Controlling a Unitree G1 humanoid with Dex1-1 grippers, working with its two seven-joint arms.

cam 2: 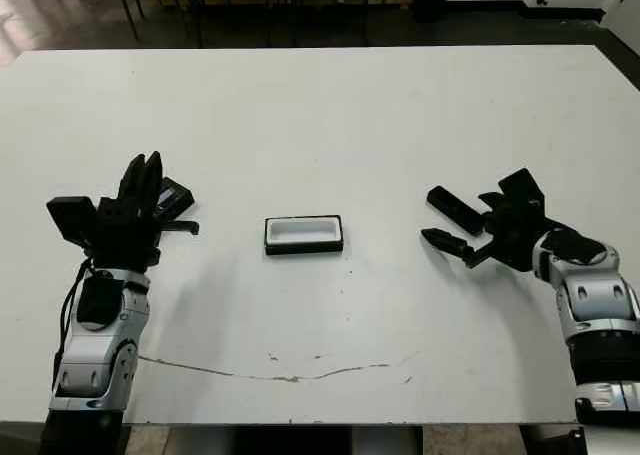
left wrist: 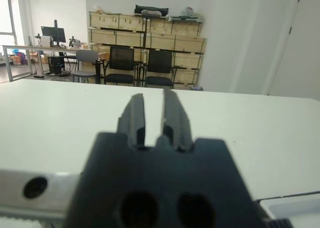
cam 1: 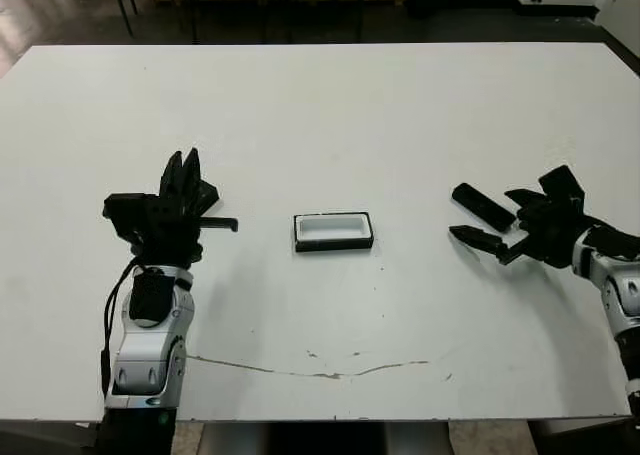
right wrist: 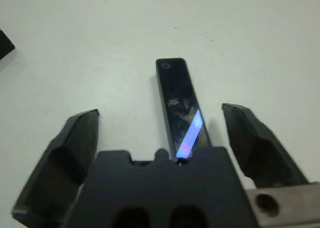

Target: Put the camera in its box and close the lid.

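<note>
the camera (right wrist: 179,106), a slim dark glossy bar with a bluish-purple streak of light near the end closest to the wrist and a small round mark at its far end, lies flat on the white tabletop (cam 1: 400,115) between the spread-apart fingers of the right pincer (right wrist: 165,133), touching neither; no brand or writing can be read on it. the box (cam 1: 333,231), shallow, black and round-cornered with its white lining showing, sits open well to the left of that pincer, between it and the left pincer (left wrist: 154,118), whose two fingers stand close together with a narrow gap and grip nothing. a flat black panel (cam 2: 176,197), likely the lid, lies just beside the left pincer, partly hidden by it.
</note>
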